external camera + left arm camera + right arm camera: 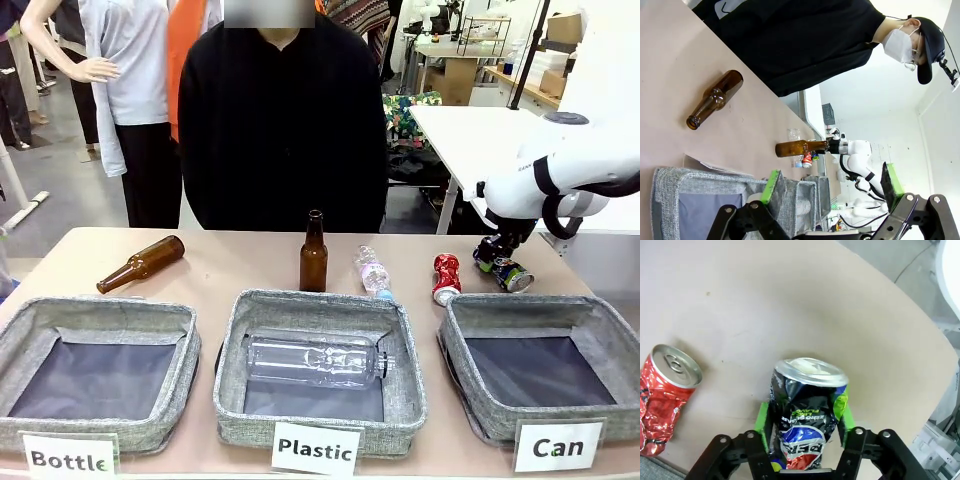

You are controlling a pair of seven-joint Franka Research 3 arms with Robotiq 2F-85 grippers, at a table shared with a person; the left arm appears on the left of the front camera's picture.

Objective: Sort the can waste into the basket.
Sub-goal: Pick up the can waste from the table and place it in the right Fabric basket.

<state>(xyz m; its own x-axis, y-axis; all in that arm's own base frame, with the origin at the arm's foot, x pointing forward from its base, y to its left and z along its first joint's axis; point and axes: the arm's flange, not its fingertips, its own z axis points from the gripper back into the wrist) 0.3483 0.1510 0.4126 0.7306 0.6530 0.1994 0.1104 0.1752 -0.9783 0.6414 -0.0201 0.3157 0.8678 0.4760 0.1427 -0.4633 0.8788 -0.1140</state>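
Our right gripper (802, 427) pinches the blue can (807, 405); we judge its crumpled, uneven sides could twist or slip free once we lift.

Robotics laboratory or test workshop. Indicators: a white robot arm (560, 172) at the right of the front view; a tabletop (230, 262) arranged as a test station with printed sorting labels "Bottle" (68, 459), "Plastic" (315, 449) and "Can" (557, 447); a white work table (470, 135) and a cardboard box (563, 27) on shelving at upper right.
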